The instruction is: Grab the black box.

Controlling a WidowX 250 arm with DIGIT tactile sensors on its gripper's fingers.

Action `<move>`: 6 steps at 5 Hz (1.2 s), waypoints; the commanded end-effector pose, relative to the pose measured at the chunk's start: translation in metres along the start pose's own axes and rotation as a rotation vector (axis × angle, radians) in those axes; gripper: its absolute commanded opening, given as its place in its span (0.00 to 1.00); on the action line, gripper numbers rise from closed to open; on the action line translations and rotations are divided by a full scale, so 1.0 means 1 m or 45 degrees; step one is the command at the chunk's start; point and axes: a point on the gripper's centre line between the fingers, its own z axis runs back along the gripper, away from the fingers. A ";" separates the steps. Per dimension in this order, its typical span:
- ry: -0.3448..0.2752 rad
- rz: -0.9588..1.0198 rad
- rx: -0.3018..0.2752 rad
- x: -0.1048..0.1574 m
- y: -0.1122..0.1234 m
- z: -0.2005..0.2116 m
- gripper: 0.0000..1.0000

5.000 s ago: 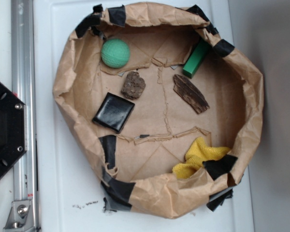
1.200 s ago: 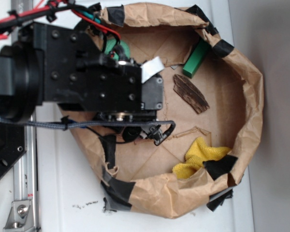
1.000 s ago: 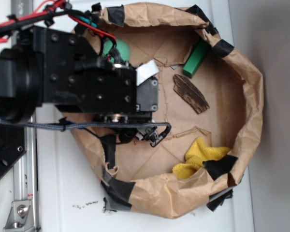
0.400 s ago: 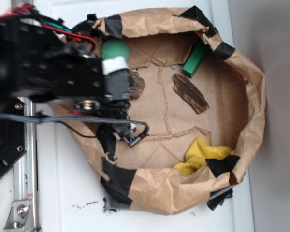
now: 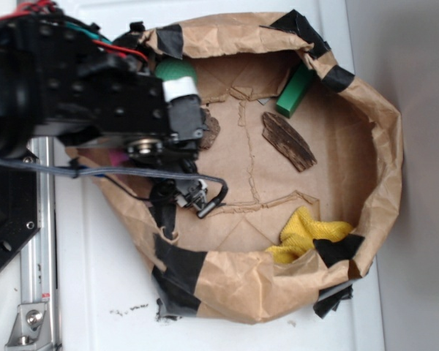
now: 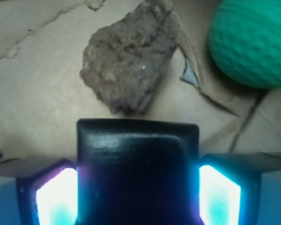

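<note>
The black box (image 6: 138, 159) is glossy and square, and in the wrist view it fills the gap between my two lit fingers (image 6: 56, 197). My gripper (image 6: 138, 187) is shut on it, with a pad against each side. In the exterior view my arm (image 5: 110, 102) reaches in over the left side of the paper-lined bin and hides the box and the fingers beneath it. Just beyond the box lie a brown rock (image 6: 126, 70) and a green ball (image 6: 253, 42).
Crumpled brown paper walls (image 5: 384, 146) patched with black tape (image 5: 179, 270) ring the bin. Inside are the green ball (image 5: 174, 69), the brown rock (image 5: 211, 130), a green block (image 5: 296, 89), a bark piece (image 5: 287, 141) and a yellow cloth (image 5: 307, 232). A metal rail (image 5: 40, 256) runs along the left.
Five seconds ago the box lay uncovered. Since then my arm has reached in over it, and the paper wall has shifted slightly.
</note>
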 end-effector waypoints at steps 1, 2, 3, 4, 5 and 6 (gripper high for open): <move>-0.101 -0.092 0.053 0.018 0.008 0.010 0.00; -0.234 -0.338 0.086 0.026 0.009 0.059 0.00; -0.390 -0.445 0.087 0.031 0.011 0.111 0.00; -0.373 -0.553 0.044 0.036 0.005 0.160 0.00; -0.346 -0.577 0.092 0.042 0.002 0.168 0.00; -0.329 -0.636 0.119 0.046 -0.004 0.164 0.00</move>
